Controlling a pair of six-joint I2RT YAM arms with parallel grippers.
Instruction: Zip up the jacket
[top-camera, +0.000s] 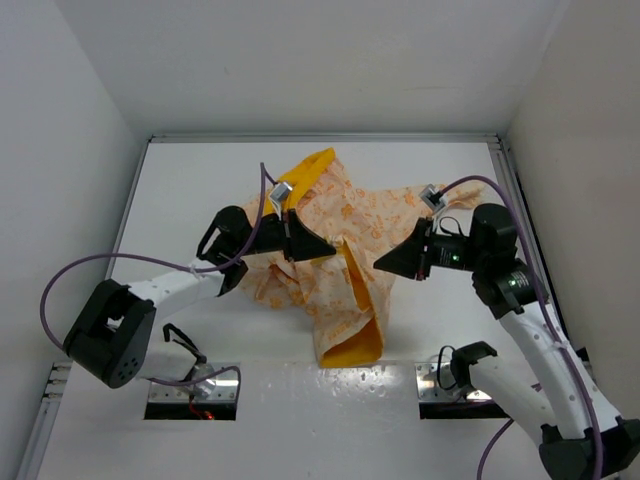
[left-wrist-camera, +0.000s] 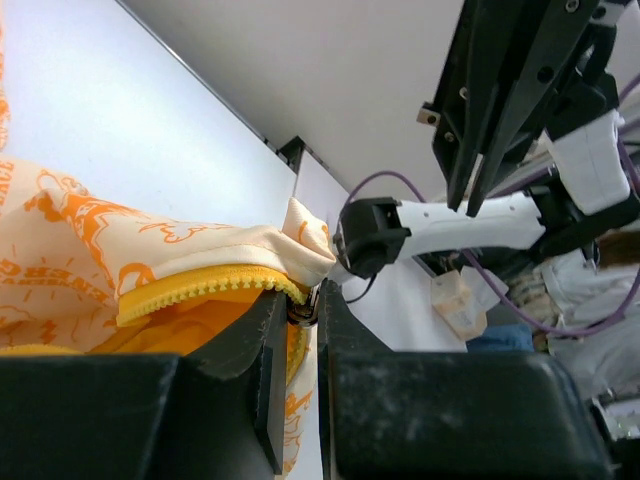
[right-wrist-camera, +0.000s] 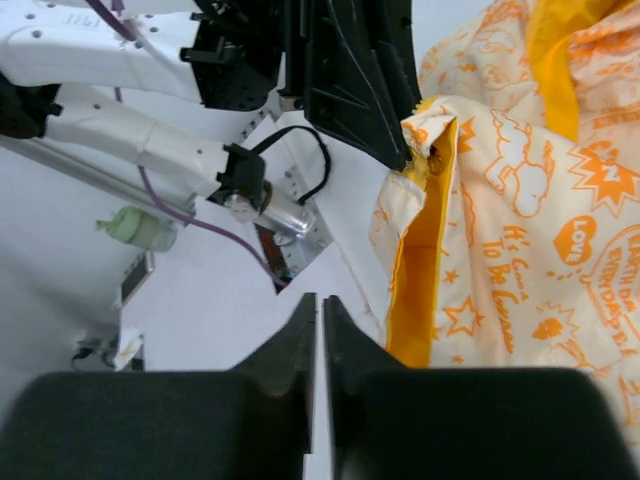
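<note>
white table (top-camera: 190, 190) — left gripper (left-wrist-camera: 308, 300) pinches the jacket (top-camera: 350, 225) by its zip end (left-wrist-camera: 290, 290); right gripper (top-camera: 380, 264), at its 3 o'clock, is pressed together, empty — best spread it before grasping.

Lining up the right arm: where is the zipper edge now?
In the left wrist view, the yellow zipper edge is pinched between the jaws of the left gripper, left of the right gripper.

The jacket (top-camera: 385, 215) is lying bunched at the middle of the table (top-camera: 190, 180), one end toward the far wall and its folded end toward the near edge. The left gripper (top-camera: 330, 250) is sitting over the jacket's left half, with the zipper edge (left-wrist-camera: 200, 288) lying between its fingers. The right gripper (top-camera: 380, 265) is sitting over the right half, its tip facing the left gripper, just apart.
</note>
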